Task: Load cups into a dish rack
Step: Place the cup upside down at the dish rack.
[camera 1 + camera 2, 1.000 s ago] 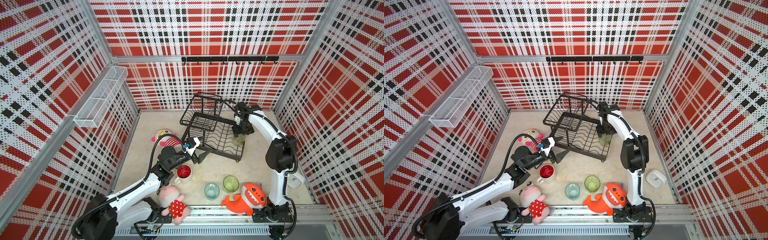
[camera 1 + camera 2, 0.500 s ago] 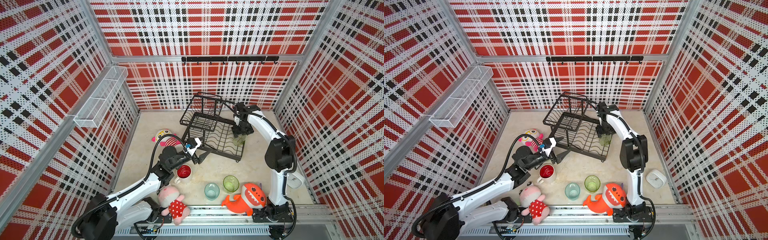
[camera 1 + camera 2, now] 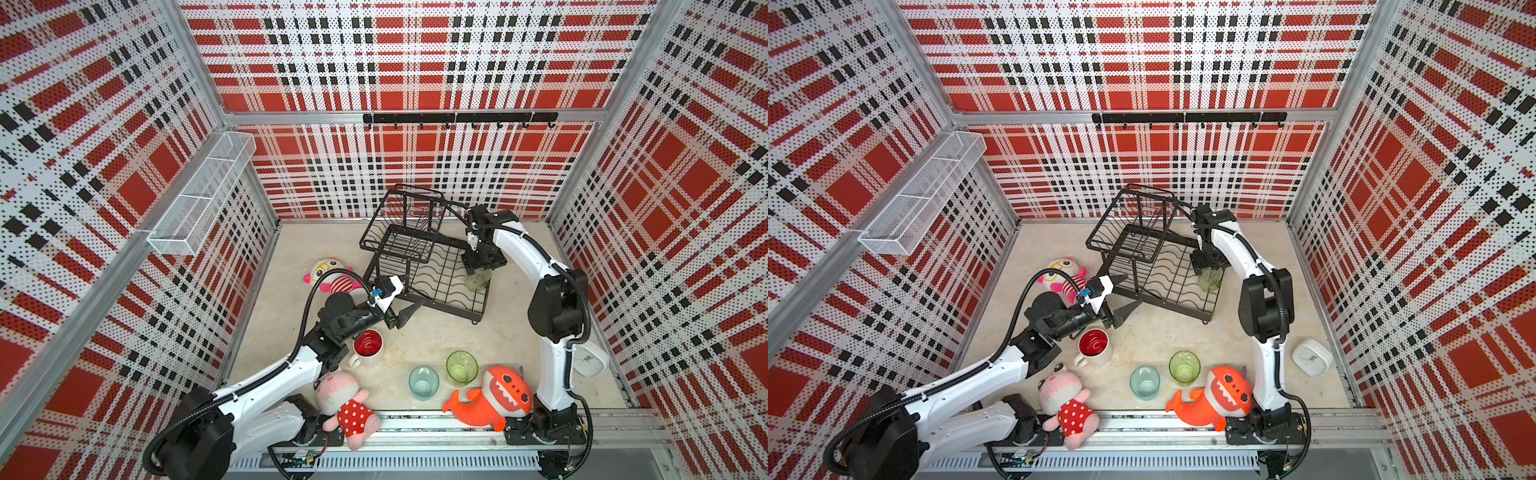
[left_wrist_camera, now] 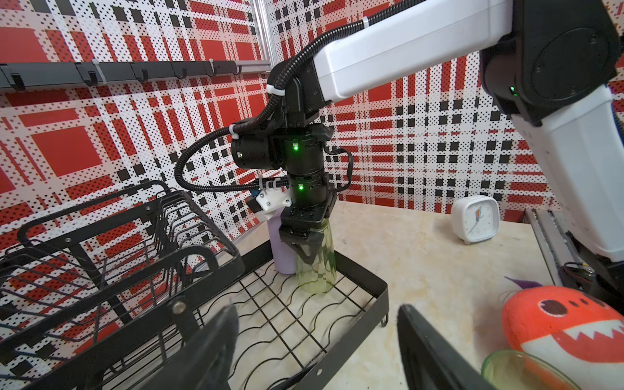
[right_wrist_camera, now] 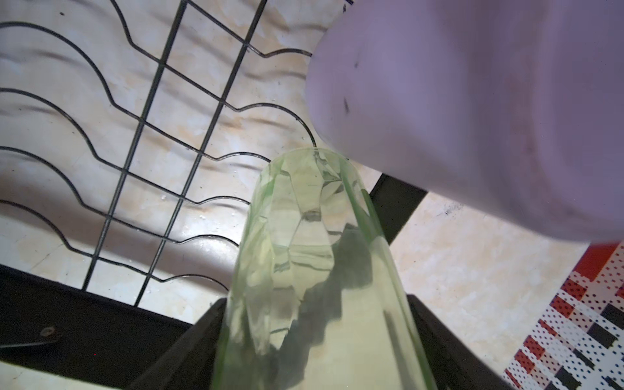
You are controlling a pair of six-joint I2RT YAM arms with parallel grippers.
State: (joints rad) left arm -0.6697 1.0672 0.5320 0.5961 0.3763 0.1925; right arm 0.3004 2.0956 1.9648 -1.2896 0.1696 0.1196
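A robot lab cell dressed as a kitchen: plaid pegboard walls (image 3: 415, 54) on an aluminium frame (image 3: 291, 118), arms (image 3: 266, 374) on a front rail (image 3: 415, 419), a rack (image 3: 446, 307), hook rail (image 3: 457, 118) and shelf (image 3: 203, 195).

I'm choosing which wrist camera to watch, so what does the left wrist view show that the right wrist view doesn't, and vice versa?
Only the left wrist view: the white clock, the orange shark toy, the hook rail, the dish rack's raised basket, the open left gripper. Only the right wrist view: small dark marks on the lilac tumbler, seen close. Both: that tumbler, the tall green glass standing beside it, the rack's wavy base, and the right gripper around the glass.
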